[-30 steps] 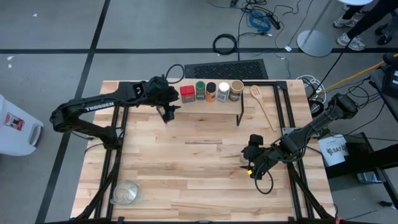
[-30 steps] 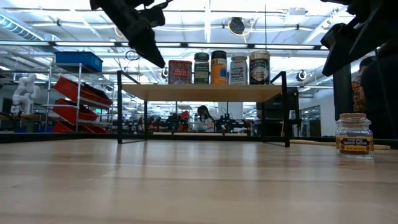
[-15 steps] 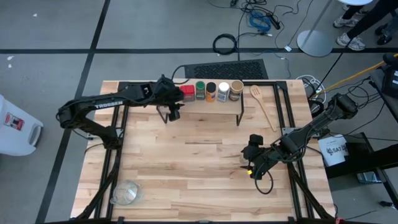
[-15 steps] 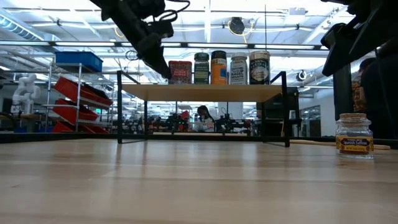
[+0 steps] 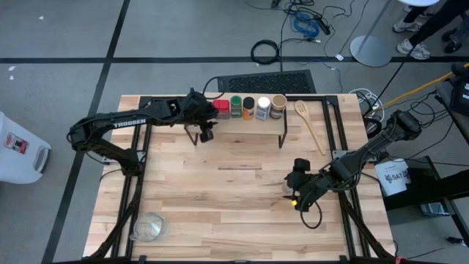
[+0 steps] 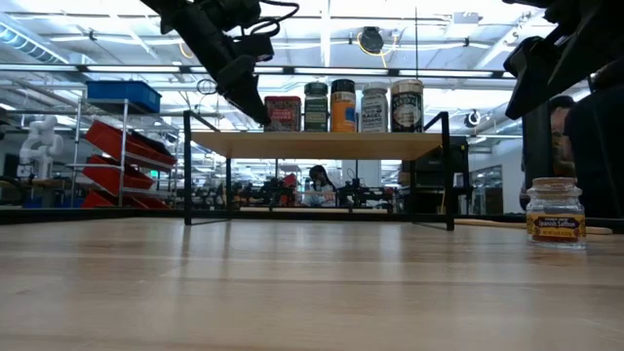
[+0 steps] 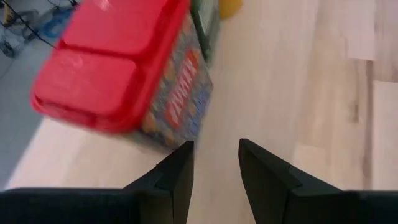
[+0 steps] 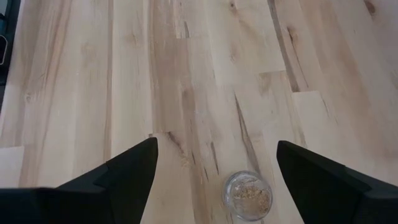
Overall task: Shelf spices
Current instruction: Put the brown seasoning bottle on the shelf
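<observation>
While five small spice containers already stand in a row on the low shelf [image 5: 258, 123] with its light wooden plank top and thin black legs, one clear glass jar with a tan lid [image 6: 555, 213] is left on the larger wooden tabletop [image 5: 220, 198], so the job looks nearly finished. The right gripper [image 8: 214, 167] hangs above that jar [image 8: 248, 194] with its dark fingers spread wide and nothing between them; the jar sits just ahead of the gap, a little toward one finger.

The left gripper [image 7: 216, 165] is beside the red square tin [image 7: 127, 81] at the row's left end, its fingers drawn close but holding nothing, the tin standing free just past one fingertip. In the low view the tin [image 6: 283, 113] heads the row, followed by the green-lidded, black-lidded, white-lidded and brownish-lidded jars.

To do the pick well, I judge the right gripper should centre over the jar first, so that both fingers pass its sides evenly, then descend straight and close below the lid on the glass body. A grip on the lid alone might slip or tip a small round jar. Carrying it upright and approaching the free spot at the shelf's left end from the open side would avoid knocking the red tin. The left arm would do best to draw clear of the red tin [image 5: 221, 108] without brushing it.
</observation>
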`<state>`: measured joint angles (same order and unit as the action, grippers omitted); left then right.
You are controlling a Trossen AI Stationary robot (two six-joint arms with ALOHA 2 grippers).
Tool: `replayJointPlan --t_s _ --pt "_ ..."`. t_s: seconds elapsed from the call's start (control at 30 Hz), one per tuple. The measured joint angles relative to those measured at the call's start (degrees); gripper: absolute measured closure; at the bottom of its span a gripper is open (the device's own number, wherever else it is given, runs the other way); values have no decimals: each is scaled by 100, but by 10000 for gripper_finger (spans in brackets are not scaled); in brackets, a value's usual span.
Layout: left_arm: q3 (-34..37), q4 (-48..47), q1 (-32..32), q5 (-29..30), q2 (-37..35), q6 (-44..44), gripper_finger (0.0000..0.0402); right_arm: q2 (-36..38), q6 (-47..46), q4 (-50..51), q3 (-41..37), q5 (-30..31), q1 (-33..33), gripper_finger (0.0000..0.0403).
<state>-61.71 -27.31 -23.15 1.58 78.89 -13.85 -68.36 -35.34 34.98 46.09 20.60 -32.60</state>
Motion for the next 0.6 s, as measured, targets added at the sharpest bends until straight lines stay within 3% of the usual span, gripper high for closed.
replayJointPlan --t_s 0.17,0.4,0.6 --pt "-78 -561 203 -343 -224 523 267 0 -133 82 0 -408 -2 87" --pt "-92 -736 860 -995 -478 1494 267 0 -603 738 0 -379 -2 87" --pt "-90 -400 1760 -801 -478 1659 267 0 -975 1058 0 -223 -10 87"
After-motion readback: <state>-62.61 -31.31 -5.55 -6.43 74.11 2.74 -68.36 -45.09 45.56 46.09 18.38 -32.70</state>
